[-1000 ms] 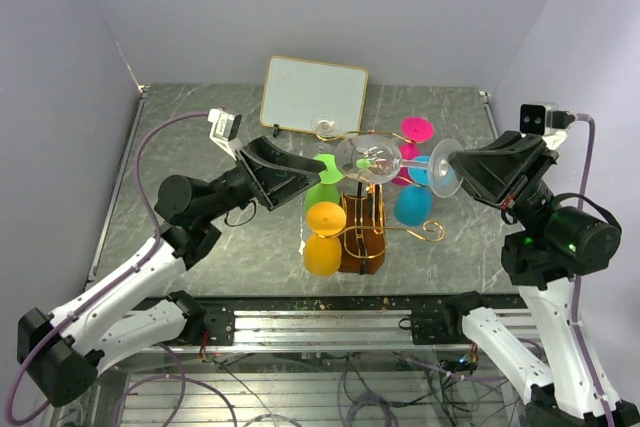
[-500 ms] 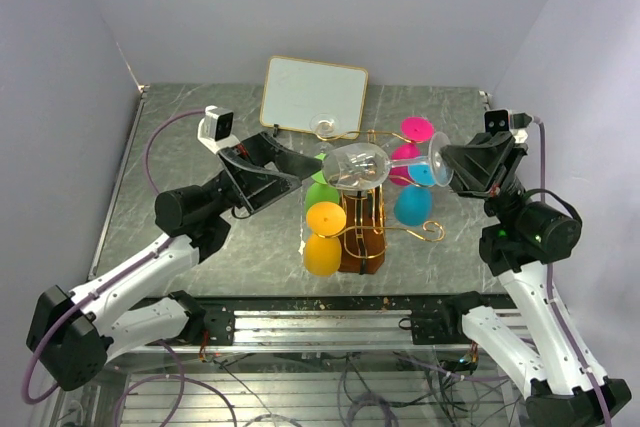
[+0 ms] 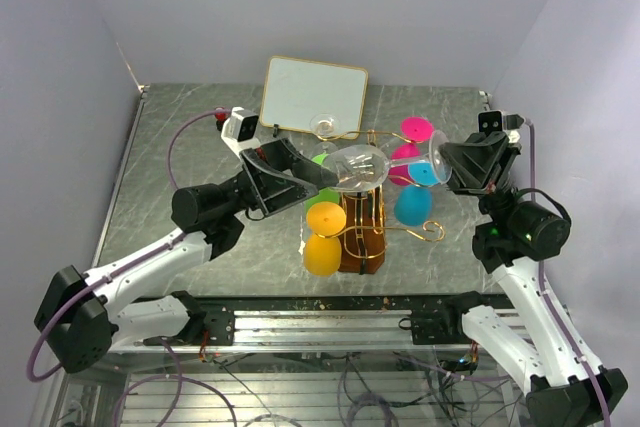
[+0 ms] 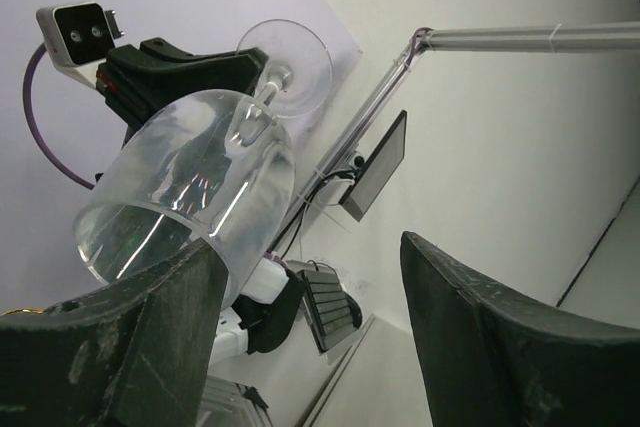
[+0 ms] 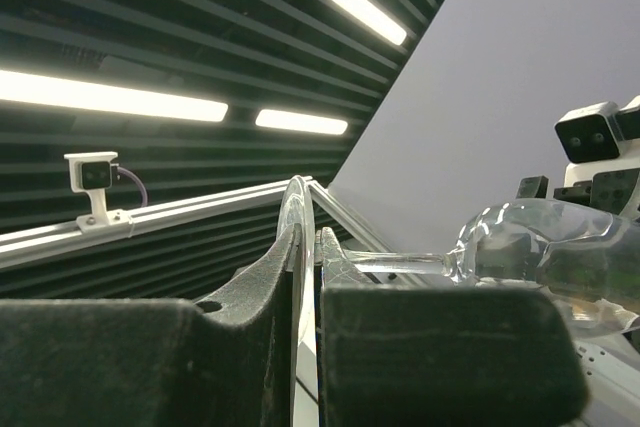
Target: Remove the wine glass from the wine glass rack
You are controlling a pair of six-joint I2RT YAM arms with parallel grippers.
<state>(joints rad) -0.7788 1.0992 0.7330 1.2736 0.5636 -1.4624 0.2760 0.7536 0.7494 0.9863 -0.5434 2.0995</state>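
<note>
Top view: right tool [image 3: 448,169] clenched on the foot of the wine glass [image 3: 358,165], which lies sideways ahead of it, above the wine glass rack [image 3: 362,232] and apparently lifted free.

Left wrist: left tool [image 4: 308,257] closing, with the bowl between its jaws.

Right wrist: foot pinched firmly. Setting it on the desk remains.

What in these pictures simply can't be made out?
Top view: whether the left fingers touch the glass; its clear bowl overlaps them.
Right wrist: the glass's foot, mostly behind the right fingers.
Left wrist: the right fingers' grip, behind that foot.
</note>
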